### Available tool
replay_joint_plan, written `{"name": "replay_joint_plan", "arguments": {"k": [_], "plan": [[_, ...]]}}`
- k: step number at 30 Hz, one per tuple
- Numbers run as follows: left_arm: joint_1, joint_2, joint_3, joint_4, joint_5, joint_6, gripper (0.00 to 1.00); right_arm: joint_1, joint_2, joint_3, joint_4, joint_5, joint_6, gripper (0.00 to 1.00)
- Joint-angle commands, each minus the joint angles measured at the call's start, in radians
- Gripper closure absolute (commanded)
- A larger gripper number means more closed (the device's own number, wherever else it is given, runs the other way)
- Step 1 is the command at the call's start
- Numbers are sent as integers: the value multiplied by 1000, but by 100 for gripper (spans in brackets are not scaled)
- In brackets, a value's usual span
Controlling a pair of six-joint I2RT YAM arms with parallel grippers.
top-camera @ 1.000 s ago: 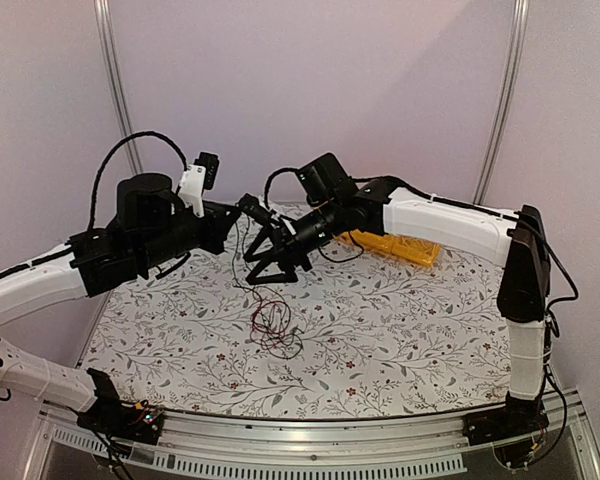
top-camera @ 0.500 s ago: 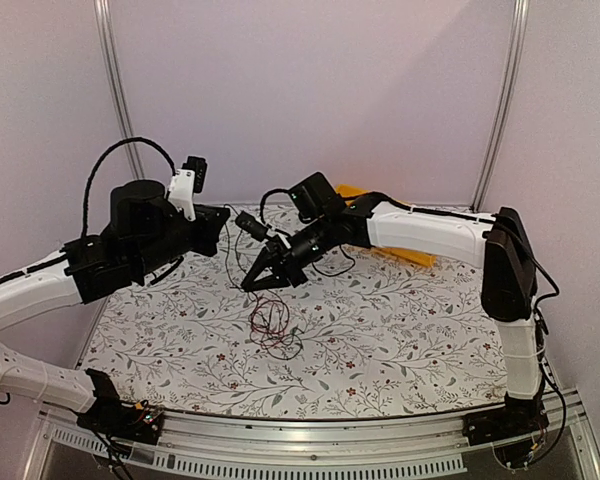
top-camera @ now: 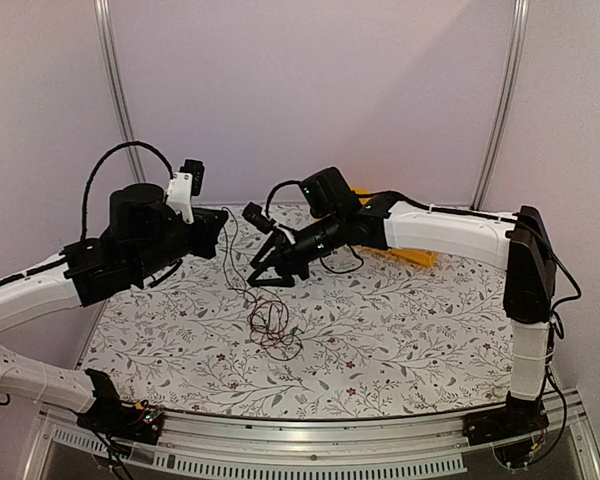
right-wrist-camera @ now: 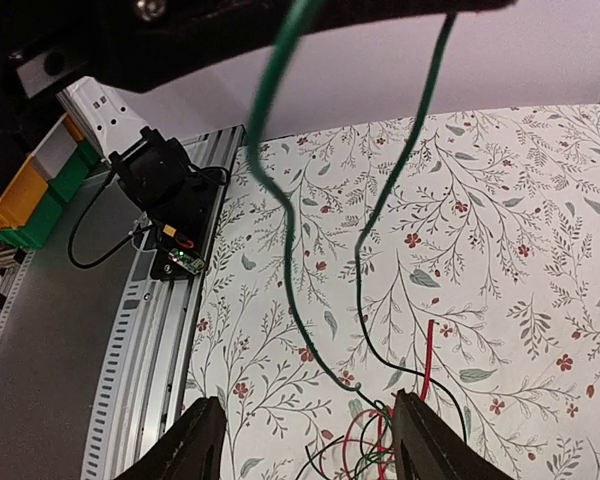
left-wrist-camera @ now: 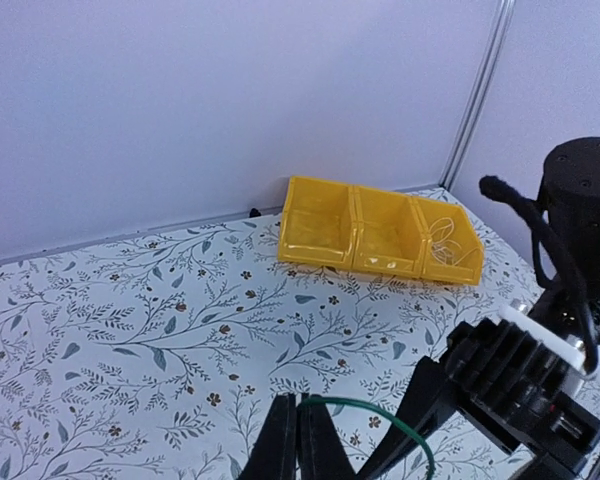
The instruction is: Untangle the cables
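Two arms reach in over the flowered table [top-camera: 400,345]; at the left, the left gripper [top-camera: 221,226] hangs high off the table, its fingers [left-wrist-camera: 280,445] pressed together on a green strand of the cables [top-camera: 273,328]; that strand loops out from the closed fingers and drops to the rest of the cables, a loose knot of red, black and green wire lying on the table near the middle; just right of the strand, the right gripper [top-camera: 268,279] points down and to the left above the knot, its fingers [right-wrist-camera: 202,445] spread wide with nothing gripped between them; further right, a yellow bin [left-wrist-camera: 380,235] with three compartments sits by the back wall, behind the right arm.
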Motion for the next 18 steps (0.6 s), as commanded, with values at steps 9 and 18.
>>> {"name": "replay_joint_plan", "arguments": {"k": [9,18], "plan": [[3,-42,-25,25,-29,-17,100,10,196,136,25,-66,74,36],[3,-52,-59,25,-51,-20,100,10,132,69,71,-34,48,92]]}}
